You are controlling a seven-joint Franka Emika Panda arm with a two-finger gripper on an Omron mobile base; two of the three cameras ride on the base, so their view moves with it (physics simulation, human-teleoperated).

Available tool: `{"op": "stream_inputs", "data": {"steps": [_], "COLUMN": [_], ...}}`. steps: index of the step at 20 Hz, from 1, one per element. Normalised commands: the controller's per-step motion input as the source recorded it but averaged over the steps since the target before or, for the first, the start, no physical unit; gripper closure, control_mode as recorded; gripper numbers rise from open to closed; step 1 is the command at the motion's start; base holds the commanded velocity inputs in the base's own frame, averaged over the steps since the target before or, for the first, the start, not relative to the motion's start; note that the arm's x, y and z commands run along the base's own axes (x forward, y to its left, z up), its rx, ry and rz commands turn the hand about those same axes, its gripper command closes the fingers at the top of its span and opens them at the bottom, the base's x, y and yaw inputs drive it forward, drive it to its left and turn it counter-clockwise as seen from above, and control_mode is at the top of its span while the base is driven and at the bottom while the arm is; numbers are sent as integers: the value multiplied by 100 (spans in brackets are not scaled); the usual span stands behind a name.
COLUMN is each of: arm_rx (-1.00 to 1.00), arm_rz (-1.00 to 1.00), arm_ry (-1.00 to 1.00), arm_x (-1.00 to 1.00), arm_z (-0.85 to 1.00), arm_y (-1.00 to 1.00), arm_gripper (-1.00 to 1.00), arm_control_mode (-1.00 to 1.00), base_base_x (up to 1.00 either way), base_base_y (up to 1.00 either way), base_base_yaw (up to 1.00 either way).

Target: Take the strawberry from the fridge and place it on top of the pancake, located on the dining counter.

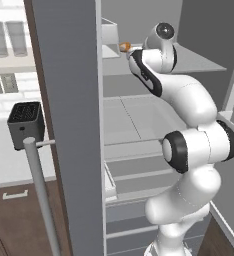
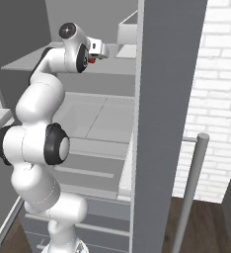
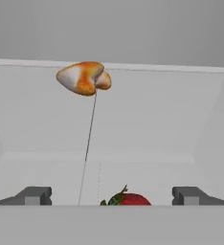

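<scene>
The fridge stands with both doors swung wide, and my arm reaches onto its upper shelf. In the hand view the tiny red strawberry lies on the pale shelf floor, low in the gap between my two finger tips. My gripper is open, with one finger to each side of the fruit and not touching it. From the right base view the strawberry shows as a red spot just under my hand. The pancake and the dining counter are out of view.
A flatter orange-tan food item lies farther back on the same shelf, also seen as the orange item. Open doors with long handles flank the arm. A dark boxy appliance sits on the counter to the left.
</scene>
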Motion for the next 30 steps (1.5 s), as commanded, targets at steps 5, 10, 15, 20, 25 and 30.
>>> {"op": "stream_inputs", "data": {"steps": [5, 10, 15, 20, 25, 30], "arm_rx": [5, 10, -1, -4, -1, 1], "arm_rz": [0, -5, -3, -3, 0, 0], "arm_ry": [3, 8, -3, -17, -5, 1], "arm_x": [-9, -29, -45, -92, -100, -100], "arm_z": [-16, -21, -2, 10, 30, 20], "arm_y": [-2, -13, 4, 23, 19, 8], "arm_gripper": [100, 100, 100, 100, 100, 100], "arm_control_mode": [-100, -100, -100, -100, -100, -100], "base_base_x": [0, 0, 0, 0, 0, 0], "base_base_y": [0, 0, 0, 0, 0, 0], "base_base_yaw": [0, 0, 0, 0, 0, 0]}}
